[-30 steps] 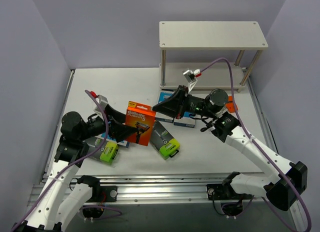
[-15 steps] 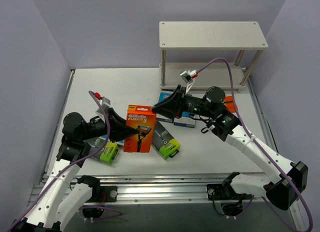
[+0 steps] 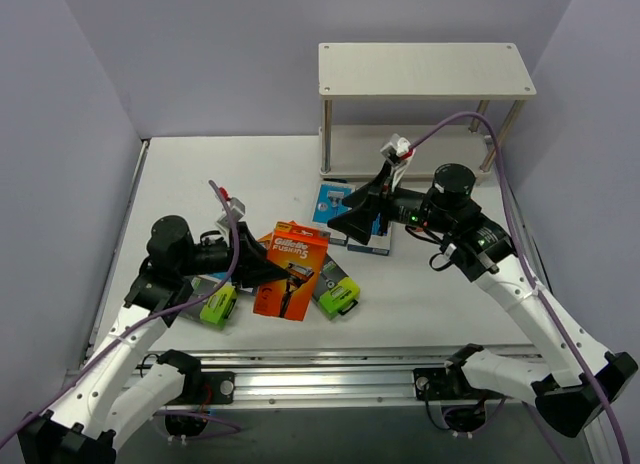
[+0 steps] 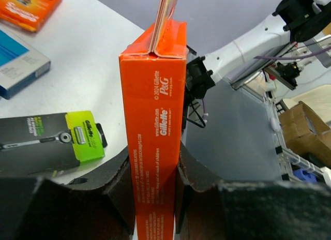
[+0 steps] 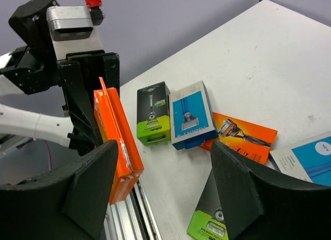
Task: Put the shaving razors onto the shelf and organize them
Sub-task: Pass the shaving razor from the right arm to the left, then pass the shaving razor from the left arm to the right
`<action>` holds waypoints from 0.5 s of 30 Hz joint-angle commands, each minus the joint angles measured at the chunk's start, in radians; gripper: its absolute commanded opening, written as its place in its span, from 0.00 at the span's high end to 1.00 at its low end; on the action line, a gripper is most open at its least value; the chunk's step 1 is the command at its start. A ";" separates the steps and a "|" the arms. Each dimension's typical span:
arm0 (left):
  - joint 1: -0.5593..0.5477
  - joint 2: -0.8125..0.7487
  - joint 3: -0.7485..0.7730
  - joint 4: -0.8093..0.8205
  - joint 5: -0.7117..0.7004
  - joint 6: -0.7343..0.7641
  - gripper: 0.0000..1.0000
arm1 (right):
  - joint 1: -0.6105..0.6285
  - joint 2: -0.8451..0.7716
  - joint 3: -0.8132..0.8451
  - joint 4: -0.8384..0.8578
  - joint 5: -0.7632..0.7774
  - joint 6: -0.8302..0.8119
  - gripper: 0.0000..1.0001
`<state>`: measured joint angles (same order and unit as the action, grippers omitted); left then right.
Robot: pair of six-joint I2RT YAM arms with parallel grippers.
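Left tool (image 4: 155, 170) is clenched on the broad faces of one orange razor pack (image 4: 158, 121) and holds it upright above the counter (image 3: 240, 174), probably for standing it on the shelf (image 3: 425, 69), which is well apart. Right tool (image 5: 164, 188) is released and holds nothing.

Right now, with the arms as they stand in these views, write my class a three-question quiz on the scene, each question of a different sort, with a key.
1. True or false: the left gripper is shut on an orange razor pack, holding it on edge above the table.
2. Multiple choice: what lies on the top board of the shelf? A) nothing B) a light blue pack C) two orange packs
3. Short answer: in the top external view, how many black packs with lime-green ends lie on the table?

Key: 1 true. 2 A. 3 two.
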<state>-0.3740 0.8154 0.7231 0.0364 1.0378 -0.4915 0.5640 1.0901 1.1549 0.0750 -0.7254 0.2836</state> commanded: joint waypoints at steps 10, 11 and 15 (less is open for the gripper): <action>-0.083 0.065 0.081 -0.110 0.018 0.085 0.98 | -0.007 0.008 0.166 -0.322 -0.177 -0.305 0.32; -0.091 0.065 0.081 -0.112 0.018 0.087 0.98 | -0.006 0.016 0.178 -0.352 -0.189 -0.317 0.32; -0.101 0.070 0.081 -0.121 0.013 0.088 0.98 | 0.002 0.034 0.195 -0.383 -0.203 -0.342 0.32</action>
<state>-0.4641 0.8875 0.7525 -0.0959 1.0370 -0.4278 0.5579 1.1069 1.3090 -0.2535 -0.8742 -0.0010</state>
